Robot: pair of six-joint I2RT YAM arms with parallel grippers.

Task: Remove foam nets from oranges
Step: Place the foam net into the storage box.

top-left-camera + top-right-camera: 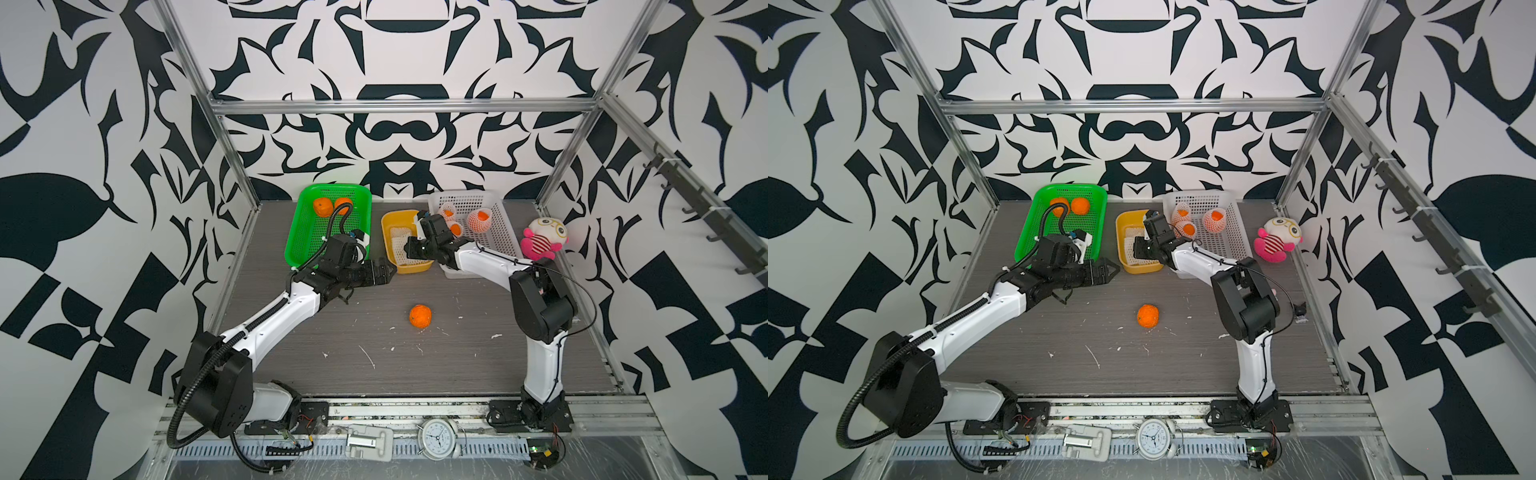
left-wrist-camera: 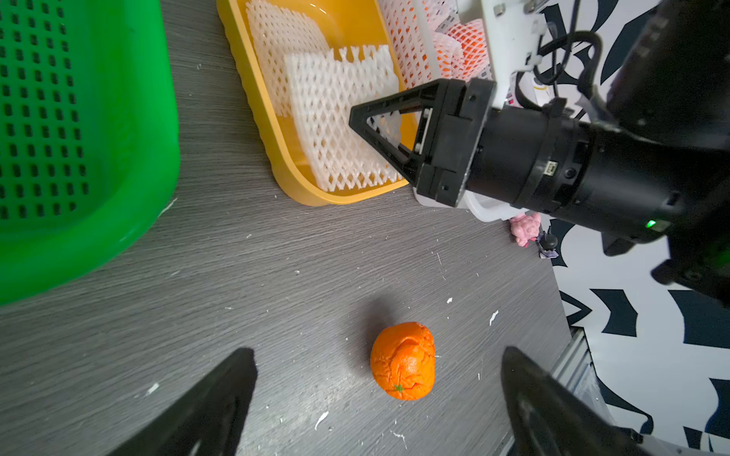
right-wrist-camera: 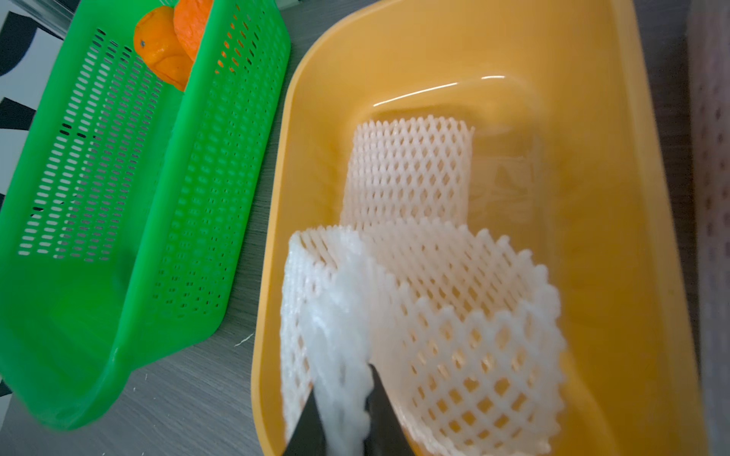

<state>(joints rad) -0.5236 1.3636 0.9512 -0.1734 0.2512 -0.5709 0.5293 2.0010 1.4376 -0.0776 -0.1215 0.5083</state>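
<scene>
— So, where's the net?
— Pinched in the right tool, over the yellow tub.
— And the left tool?
— Spread wide, empty, held up beyond the bare orange on the worktop.

Green perforated basket, yellow tray, white diamond-mesh foam nets, bright orange oranges, black-and-white walls

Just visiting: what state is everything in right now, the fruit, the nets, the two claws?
table orange: bare, lying loose.
green-basket oranges: two, both bare.
white-basket oranges: three, all netted.
held foam net: pinched, hanging into yellow tub.
flat foam net: lying in the tub.
left gripper: open, empty.
right gripper: shut on held foam net.
</scene>
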